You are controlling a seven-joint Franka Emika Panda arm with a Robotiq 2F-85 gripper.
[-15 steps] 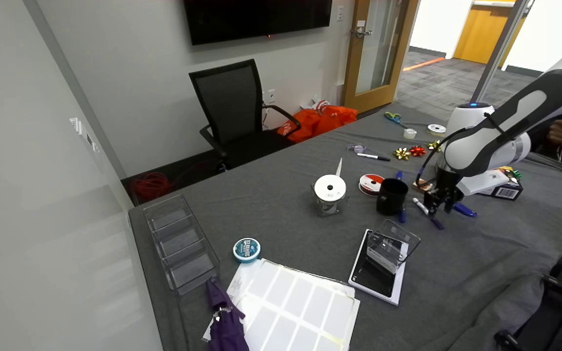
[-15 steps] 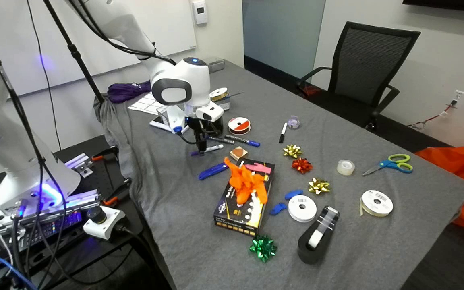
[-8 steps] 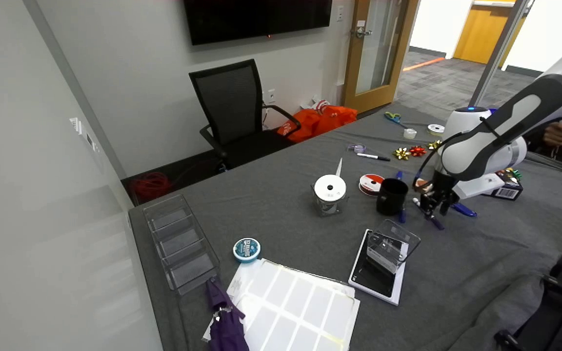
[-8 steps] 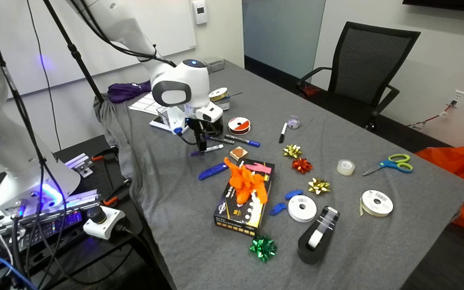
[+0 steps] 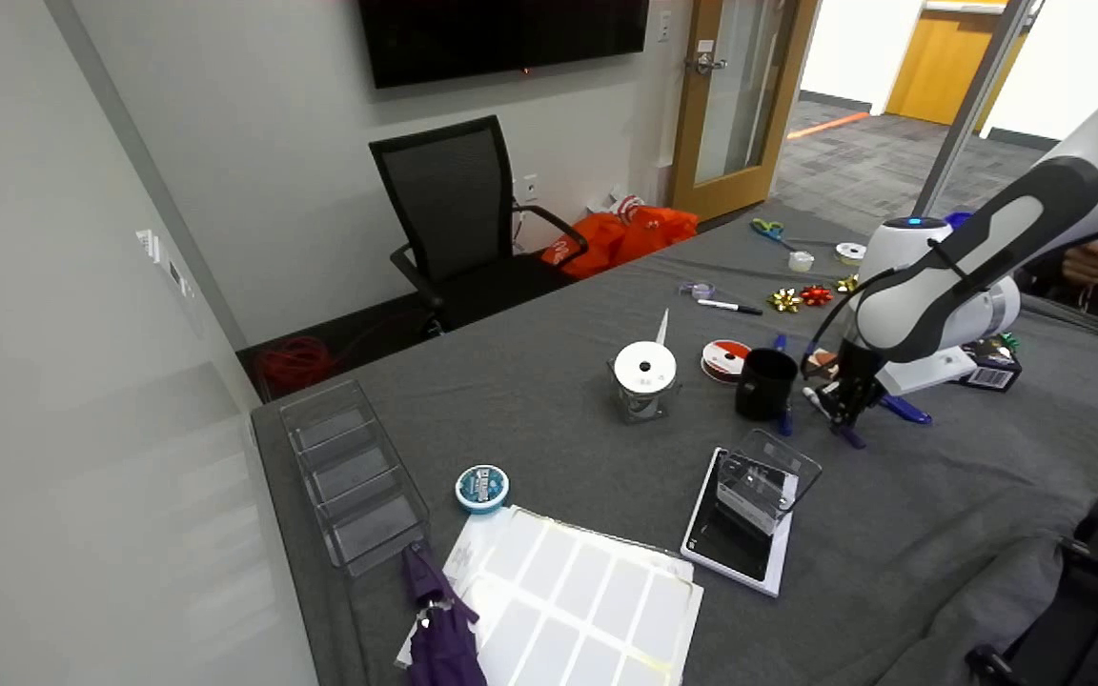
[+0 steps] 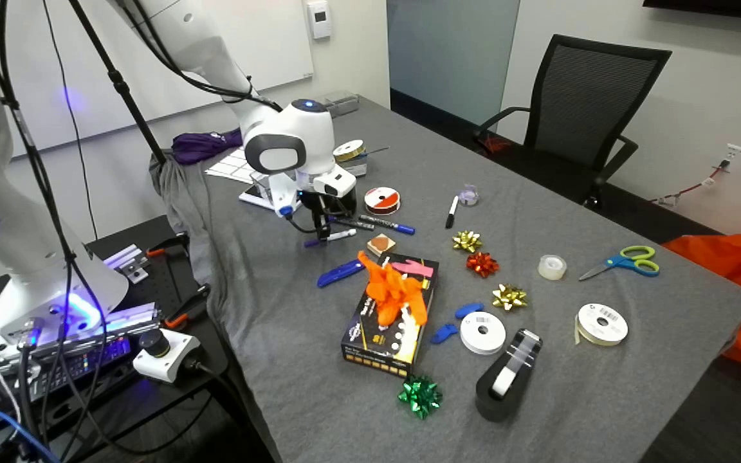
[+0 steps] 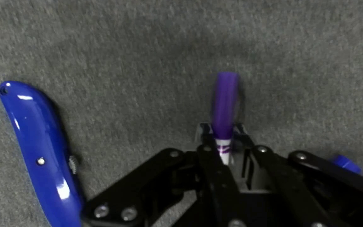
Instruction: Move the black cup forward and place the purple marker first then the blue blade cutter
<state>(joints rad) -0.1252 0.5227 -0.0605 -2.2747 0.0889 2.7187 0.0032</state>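
The gripper [image 7: 222,128] is pinching the purple marker [image 7: 226,97]. In an exterior view, the black cup [image 5: 766,386] is standing at its ten o'clock, the blue cutter [image 5: 907,411] at three; both placements are pending.

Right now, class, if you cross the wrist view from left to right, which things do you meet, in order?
Blue utility knife, purple marker, blue tip of something mostly hidden behind the hand, too little shown to name.
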